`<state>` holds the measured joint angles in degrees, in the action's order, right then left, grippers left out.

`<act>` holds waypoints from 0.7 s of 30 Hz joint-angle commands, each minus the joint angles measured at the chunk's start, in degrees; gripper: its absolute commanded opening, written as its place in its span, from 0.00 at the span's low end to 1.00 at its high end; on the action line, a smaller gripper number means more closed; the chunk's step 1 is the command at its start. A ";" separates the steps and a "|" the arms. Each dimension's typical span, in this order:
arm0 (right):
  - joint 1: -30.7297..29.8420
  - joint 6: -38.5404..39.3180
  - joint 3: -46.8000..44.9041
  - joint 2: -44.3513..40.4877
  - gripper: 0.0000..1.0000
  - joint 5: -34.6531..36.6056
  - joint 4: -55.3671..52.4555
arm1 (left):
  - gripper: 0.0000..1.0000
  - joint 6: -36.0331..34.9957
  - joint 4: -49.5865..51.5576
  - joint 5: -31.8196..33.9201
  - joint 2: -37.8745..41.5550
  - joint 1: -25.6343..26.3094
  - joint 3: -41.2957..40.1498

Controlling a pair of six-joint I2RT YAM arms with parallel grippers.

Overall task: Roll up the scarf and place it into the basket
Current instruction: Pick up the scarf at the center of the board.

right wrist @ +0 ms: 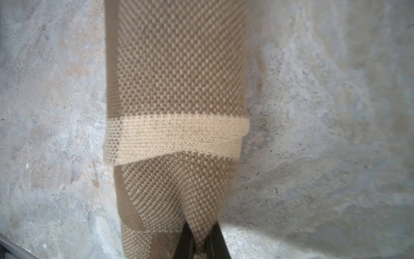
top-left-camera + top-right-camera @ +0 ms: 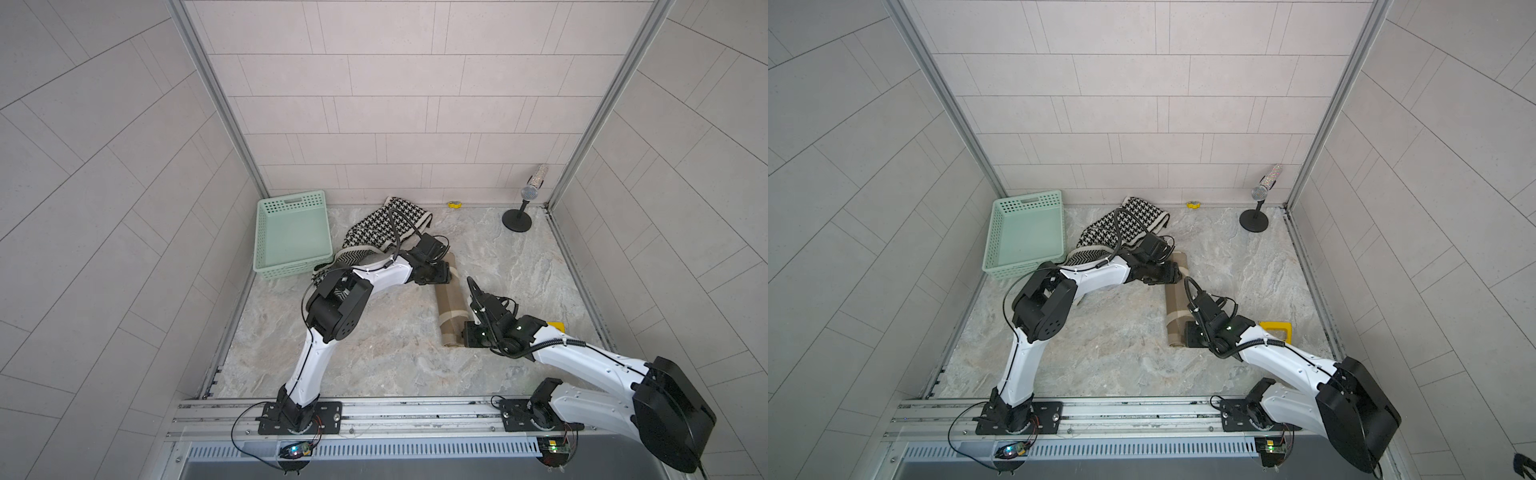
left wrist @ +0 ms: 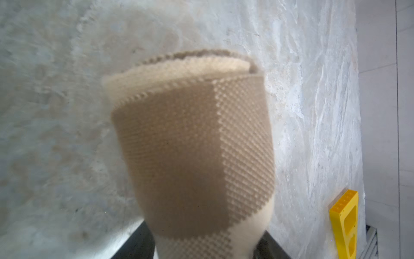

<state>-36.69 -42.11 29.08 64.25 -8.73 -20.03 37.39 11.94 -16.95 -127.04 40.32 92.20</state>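
Lower centre in both top views: bare marble table (image 2: 374,357) between the arm bases, open room. Right gripper (image 1: 200,226) is pinched tight on a fold at the near end of the rolled scarf (image 2: 449,303), centre frame. Left gripper (image 3: 205,228) clamps the roll's far end, jaws partway apart. One yellow block (image 2: 1275,330) just right of it. One basket (image 2: 291,199) left of centre, apart from the roll. One houndstooth scarf (image 2: 386,228) crumpled between them. One microphone (image 2: 528,193) at the table's far right corner.

Left arm (image 2: 309,362) and right arm (image 2: 592,359): white link shells (image 2: 384,276), black joint housings (image 2: 336,309), black corrugated cables (image 2: 394,232), black base plates (image 2: 328,417).
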 commanded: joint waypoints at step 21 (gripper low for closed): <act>-1.11 4.40 -3.36 0.34 0.13 -6.71 -13.65 | 0.69 -0.48 2.82 -1.73 -4.34 -5.31 5.74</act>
<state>-36.38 -39.62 26.72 63.00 -11.35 -19.00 37.80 15.00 -23.81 -131.26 37.89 98.24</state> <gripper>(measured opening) 0.126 0.684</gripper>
